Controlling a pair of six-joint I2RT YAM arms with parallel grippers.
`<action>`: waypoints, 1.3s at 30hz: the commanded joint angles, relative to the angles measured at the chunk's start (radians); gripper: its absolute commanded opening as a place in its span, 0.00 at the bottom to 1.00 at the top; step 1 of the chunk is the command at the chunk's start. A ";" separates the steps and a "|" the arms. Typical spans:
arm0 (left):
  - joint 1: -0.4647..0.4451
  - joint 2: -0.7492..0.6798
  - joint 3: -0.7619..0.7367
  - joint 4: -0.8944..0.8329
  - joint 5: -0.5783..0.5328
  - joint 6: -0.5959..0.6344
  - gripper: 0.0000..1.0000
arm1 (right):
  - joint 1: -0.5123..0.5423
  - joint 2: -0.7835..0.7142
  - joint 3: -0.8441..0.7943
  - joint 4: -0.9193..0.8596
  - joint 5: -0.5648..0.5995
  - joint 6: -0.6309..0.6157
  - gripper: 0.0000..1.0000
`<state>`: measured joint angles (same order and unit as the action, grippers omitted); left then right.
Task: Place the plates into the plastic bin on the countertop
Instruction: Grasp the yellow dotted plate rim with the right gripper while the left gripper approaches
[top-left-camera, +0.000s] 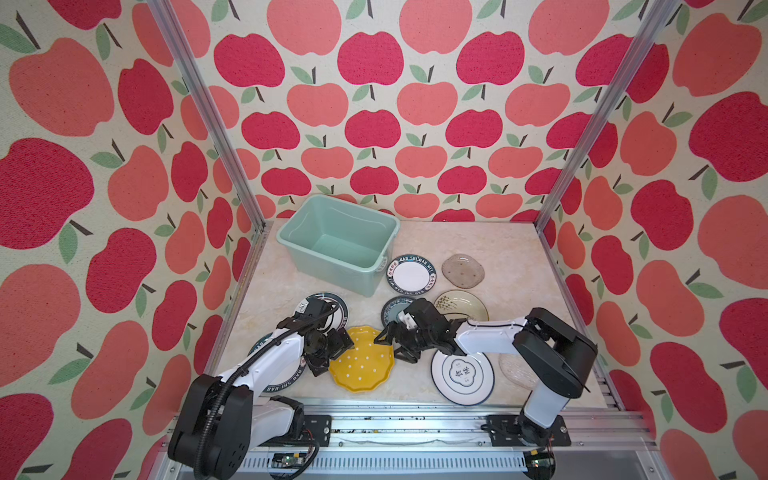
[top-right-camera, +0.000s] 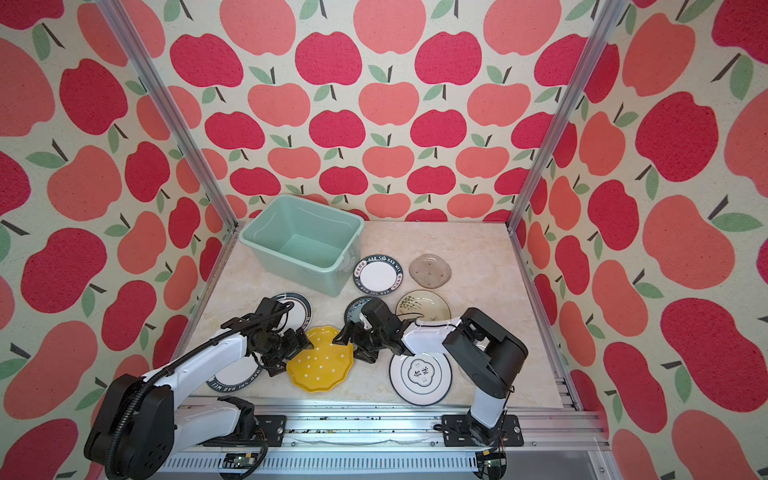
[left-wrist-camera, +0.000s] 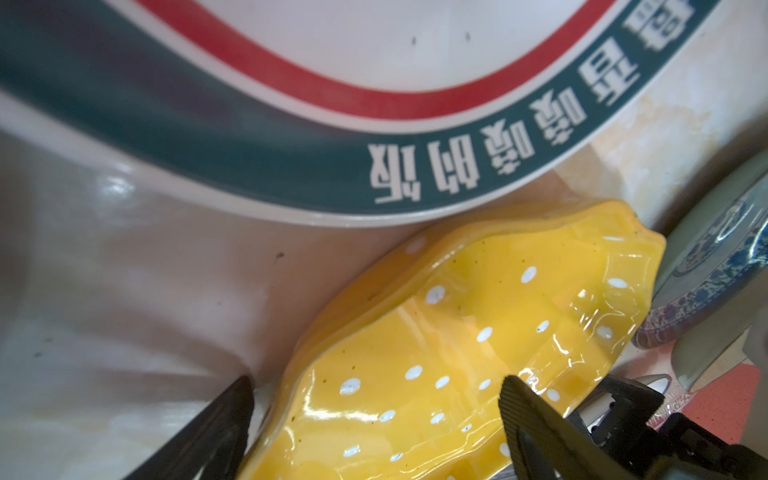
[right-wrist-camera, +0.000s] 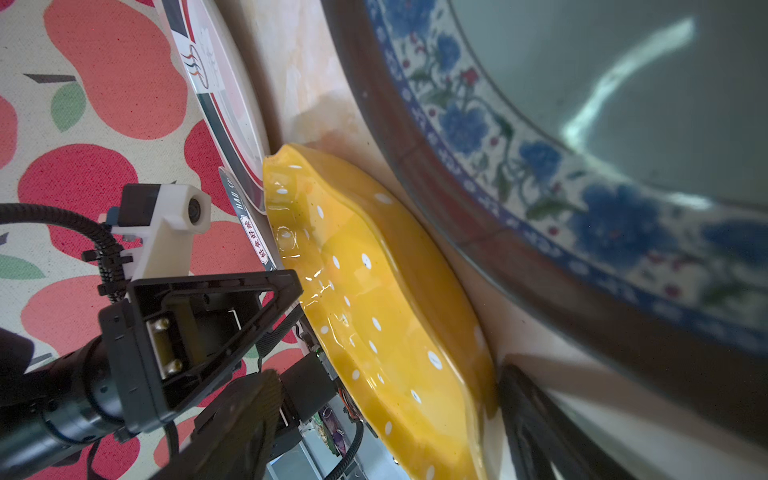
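Countertop (top-left-camera: 498, 249): left hand (top-left-camera: 332, 354) (agape) straddles yellow plate (top-left-camera: 361, 365) edge.

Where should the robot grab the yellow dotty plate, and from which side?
By its wavy rim, from the side, one finger inside the rim and one outside. The yellow plate lies flat on the counter, so the middle offers nothing to pinch, but the rim curls upward. The left gripper and right gripper sit open at opposite edges; either probably could pinch there.

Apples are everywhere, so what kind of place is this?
Probably a robot practice booth, not a kitchen: aluminium rails frame apple-print walls, and a robot arm reaches over plates on the countertop.
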<state>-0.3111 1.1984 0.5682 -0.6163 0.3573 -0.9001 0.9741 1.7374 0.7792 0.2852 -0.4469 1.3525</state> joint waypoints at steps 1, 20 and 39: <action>-0.005 -0.006 -0.021 0.099 0.086 0.004 0.94 | 0.030 -0.055 0.002 0.154 -0.067 0.011 0.84; 0.001 -0.022 0.006 0.072 0.126 0.060 0.95 | 0.051 -0.068 -0.028 0.268 -0.069 0.035 0.78; 0.016 -0.106 0.010 0.022 0.108 0.056 0.95 | 0.055 -0.119 -0.009 0.051 0.014 0.002 0.29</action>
<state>-0.3004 1.1172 0.5663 -0.6006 0.4355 -0.8436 1.0195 1.6772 0.7288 0.3824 -0.4461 1.3880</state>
